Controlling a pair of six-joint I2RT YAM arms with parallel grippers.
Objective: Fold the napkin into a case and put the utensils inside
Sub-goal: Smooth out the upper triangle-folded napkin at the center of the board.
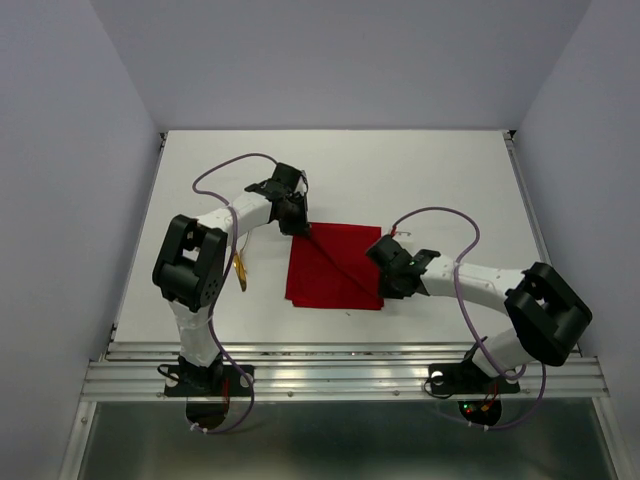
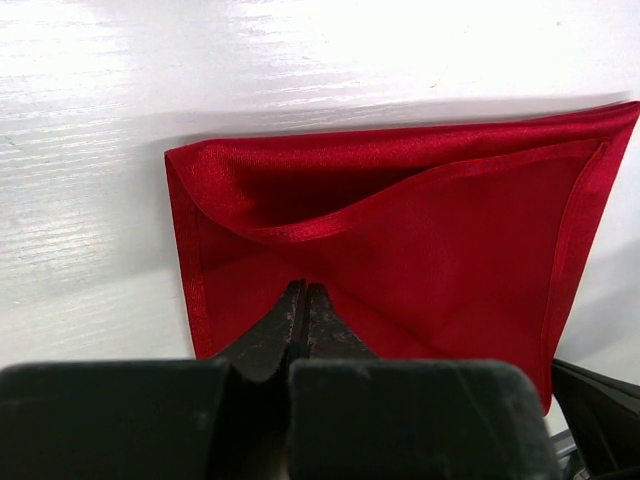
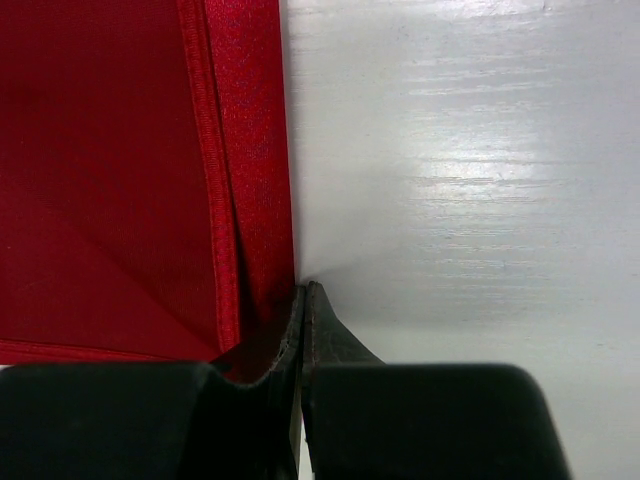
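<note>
At the near edge, a ribbed metal rail (image 1: 340, 375) carries both arm bases. Beyond it lies the white tabletop (image 1: 450, 180), matte from above and glossy with faint streaks in the wrist views.

The napkin (image 1: 330, 270) lies flat near the middle of the tabletop, folded into a rough rectangle, with a diagonal fold line crossing it from its far-left corner toward its near-right one. At its right side is the right tool (image 3: 303, 300). Its fingers are pressed together at the napkin's hemmed edge, where the cloth pulls in between the tips. Bare tabletop lies just to the right of them.

Left of the napkin and apart from it, a slim gold utensil (image 1: 240, 272) lies partly hidden beside the left arm.

Farther back, the left tool (image 2: 305, 305) sits at the napkin's far-left corner. It is closed tight, pinching the red cloth, and creases spread from its tips. In its wrist view the top layer sags open, leaving a shadowed pocket.

Plain pale grey walls (image 1: 340, 60) close in the tabletop at the back and on both sides.
</note>
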